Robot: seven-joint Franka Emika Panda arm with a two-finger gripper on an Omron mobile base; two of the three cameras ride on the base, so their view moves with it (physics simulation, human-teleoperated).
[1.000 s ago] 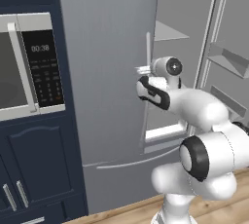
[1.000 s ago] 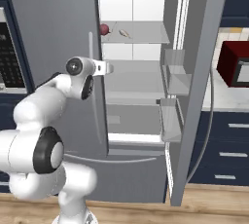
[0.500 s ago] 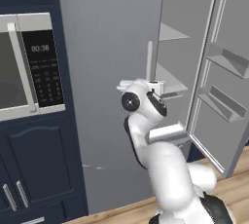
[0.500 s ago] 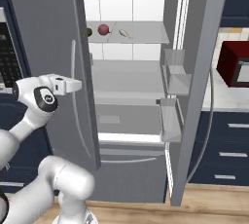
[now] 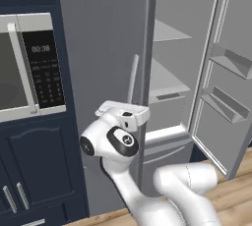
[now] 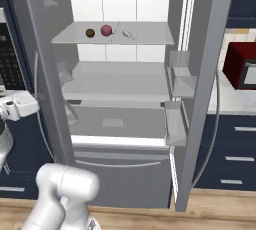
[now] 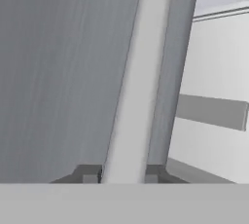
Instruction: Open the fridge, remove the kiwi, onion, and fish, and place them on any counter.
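Note:
The grey fridge (image 5: 98, 48) stands with both doors swung out, its white interior (image 6: 120, 81) showing. On the top shelf lie the olive-brown kiwi (image 6: 90, 33), the dark-red onion (image 6: 106, 30) and the slender silver fish (image 6: 128, 34), side by side. My gripper (image 7: 123, 174) is shut on the left door's long curved handle (image 7: 131, 96), which runs up between the two finger tips. In the left base view my gripper (image 5: 129, 114) sits low on that handle (image 5: 132, 80), far below and left of the shelf with the food. The white marble counter (image 6: 225, 101) lies right of the fridge.
A silver microwave (image 5: 24, 68) is built into navy cabinets left of the fridge. A red appliance (image 6: 240, 64) stands on the counter. The right door (image 6: 207, 74) with its bins juts out toward me. My own arm links (image 5: 182, 185) crowd the floor space before the fridge.
My hand has swung left and back with the handle, and the left door has opened wider. The kiwi, onion and fish now show fully in the right base view.

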